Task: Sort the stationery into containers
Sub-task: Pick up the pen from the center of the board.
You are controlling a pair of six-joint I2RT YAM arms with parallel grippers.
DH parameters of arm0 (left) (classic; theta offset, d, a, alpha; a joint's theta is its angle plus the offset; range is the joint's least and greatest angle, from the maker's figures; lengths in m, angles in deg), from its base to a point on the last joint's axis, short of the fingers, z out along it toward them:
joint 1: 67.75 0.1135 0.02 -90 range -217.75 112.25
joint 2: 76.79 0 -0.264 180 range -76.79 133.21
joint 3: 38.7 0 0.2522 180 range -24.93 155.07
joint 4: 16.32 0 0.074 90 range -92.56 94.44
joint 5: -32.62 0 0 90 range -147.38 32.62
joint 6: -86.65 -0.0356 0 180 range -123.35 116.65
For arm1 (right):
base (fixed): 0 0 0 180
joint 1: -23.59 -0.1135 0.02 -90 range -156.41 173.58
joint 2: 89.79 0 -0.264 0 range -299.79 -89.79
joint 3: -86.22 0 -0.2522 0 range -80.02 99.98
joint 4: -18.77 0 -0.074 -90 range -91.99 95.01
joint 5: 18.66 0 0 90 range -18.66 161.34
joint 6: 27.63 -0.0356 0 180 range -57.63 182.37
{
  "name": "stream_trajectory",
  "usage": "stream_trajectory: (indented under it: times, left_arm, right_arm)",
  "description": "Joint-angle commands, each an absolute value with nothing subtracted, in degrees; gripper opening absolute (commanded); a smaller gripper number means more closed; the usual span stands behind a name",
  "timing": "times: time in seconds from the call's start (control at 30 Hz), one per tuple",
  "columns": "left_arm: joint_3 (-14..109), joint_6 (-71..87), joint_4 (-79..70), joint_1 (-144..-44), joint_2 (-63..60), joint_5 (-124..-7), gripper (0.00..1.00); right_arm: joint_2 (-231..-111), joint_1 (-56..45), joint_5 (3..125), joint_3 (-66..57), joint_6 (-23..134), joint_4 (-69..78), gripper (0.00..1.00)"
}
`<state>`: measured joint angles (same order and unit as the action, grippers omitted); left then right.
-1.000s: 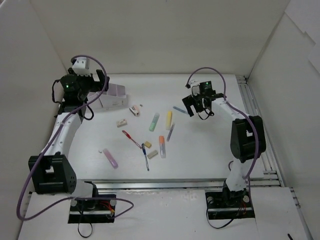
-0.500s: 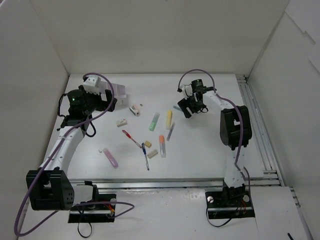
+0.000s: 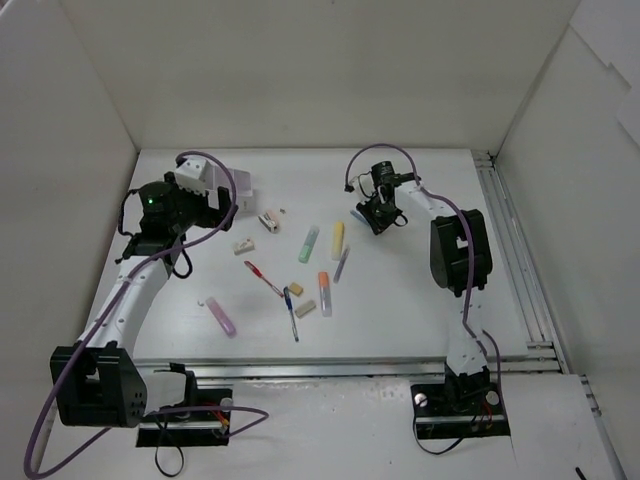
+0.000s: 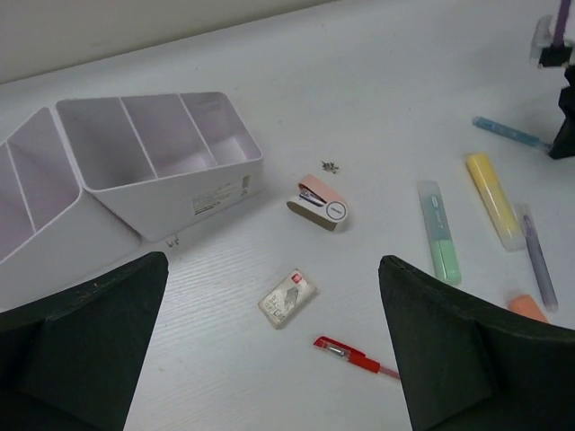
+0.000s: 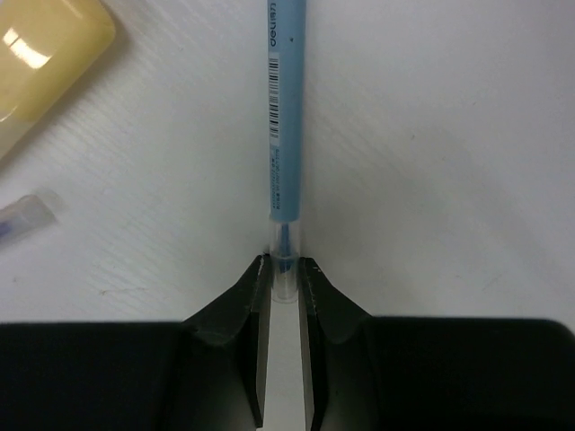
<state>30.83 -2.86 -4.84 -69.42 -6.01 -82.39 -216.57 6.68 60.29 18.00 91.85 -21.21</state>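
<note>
In the right wrist view my right gripper (image 5: pixel 284 274) is shut on the clear end of a pale blue pen (image 5: pixel 284 135) that lies on the table; from above, the gripper (image 3: pixel 368 215) covers most of it. My left gripper (image 4: pixel 278 359) is open and holds nothing; it hangs by the organizer box, with a tan eraser (image 4: pixel 287 297) and a red pen (image 4: pixel 355 356) in view. The white organizer box (image 4: pixel 153 162) stands at the far left, with a pink-white mini stapler beside it. Green (image 3: pixel 308 243), yellow (image 3: pixel 337 239) and orange (image 3: pixel 324 290) markers lie mid-table.
A grey pen (image 3: pixel 341 264), a dark blue pen (image 3: pixel 291 315), two more erasers (image 3: pixel 296 288) and a pink marker (image 3: pixel 222 315) lie toward the near side. White walls close in the table on three sides. A rail (image 3: pixel 510 250) runs along the right edge.
My right gripper has moved left and down onto the pale blue pen and shut on it. My left gripper has moved down and toward the near side, still open.
</note>
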Motion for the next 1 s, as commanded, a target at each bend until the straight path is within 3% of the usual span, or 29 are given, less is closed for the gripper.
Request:
stream_trajectory:
  times: [0.0,0.3,0.5,0.73,0.9,0.97]
  left_arm:
    - [35.8,-12.2,-4.0,-74.2,-6.4,-88.0,1.0]
    - [42.1,-28.1,3.1,-94.6,0.6,-80.8,0.99]
    - [41.9,-34.7,4.0,-103.8,1.9,-81.2,0.99]
    - [43.2,-38.5,5.6,-110.0,3.9,-77.6,0.98]
    - [44.9,-39.8,8.7,-112.0,6.9,-75.4,0.93]
    - [44.9,-40.1,8.9,-112.7,7.3,-74.8,0.85]
  right_arm:
    - [-209.6,7.0,54.3,16.7,89.4,-25.7,0.02]
    - [-195.3,4.9,22.8,6.2,60.4,-27.5,0.0]
    - [-189.5,1.5,12.6,1.8,47.7,-27.9,0.0]
    - [-188.5,-1.5,6.0,2.3,41.6,-27.6,0.0]
    - [-186.7,-2.3,5.8,3.7,38.5,-27.6,0.0]
    - [-186.2,-2.3,5.9,3.8,37.5,-27.6,0.0]
